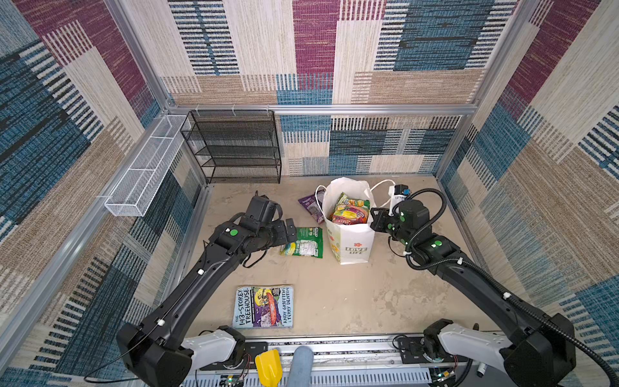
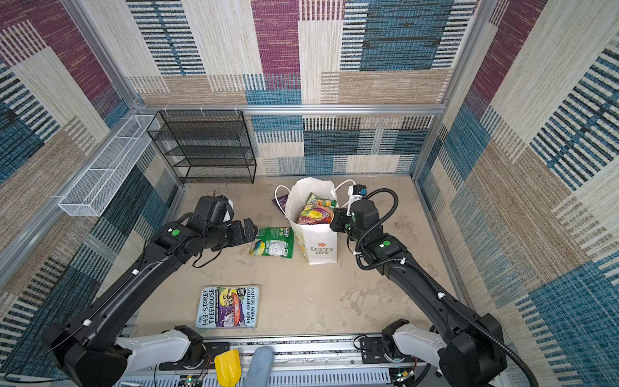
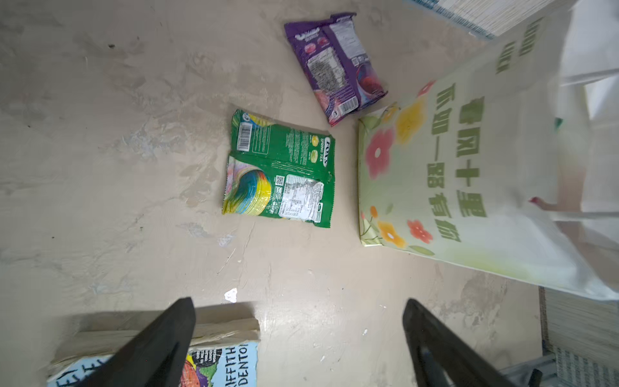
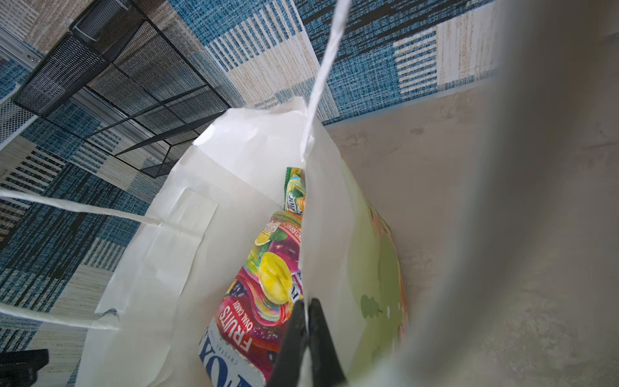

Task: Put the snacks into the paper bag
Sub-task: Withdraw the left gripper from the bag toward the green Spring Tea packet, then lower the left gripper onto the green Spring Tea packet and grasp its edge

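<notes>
L pincer [image 1: 290,231]: released, jaws spread wide, nothing between the flat black fingers [image 3: 160,345]; raised off the surface [image 1: 335,301].
R pincer [image 4: 308,301]: clenched on the thin side wall of the paper bag [image 1: 351,246] at the rim, w/ the paper pinched between the two black tips.
paper bag: tall, white, creased paper w/ white cord handles [image 4: 324,67] and flower print + "LOVE LIFE". Stands upright, long axis vertical, mouth open upward. Ahead of L pincer, rim in R pincer.
green pkt [image 3: 281,171]: glossy flat foil, approx. rectangular. Back side up w/ barcode + label, seam flap across the middle. Lies flat betw. L pincer and bag, apart from the tips. Longer side runs from L pincer toward bag.
purple pkt [image 3: 336,67]: glossy, oblong, back up, flat. Farther from L pincer than green pkt, w/ one short end near the bag's base corner. Long axis angles away from L pincer.
in bag: shiny pink-red "FRUITS" pkt [image 4: 264,291] just beside R pincer tips, long axis along the gripped wall. Yellow-green pkt [image 4: 294,187] lies farther from those tips.
surface: beige, matte, mottled, scuffed.
book [image 1: 263,306]: paperback, flat, well behind L pincer.
</notes>
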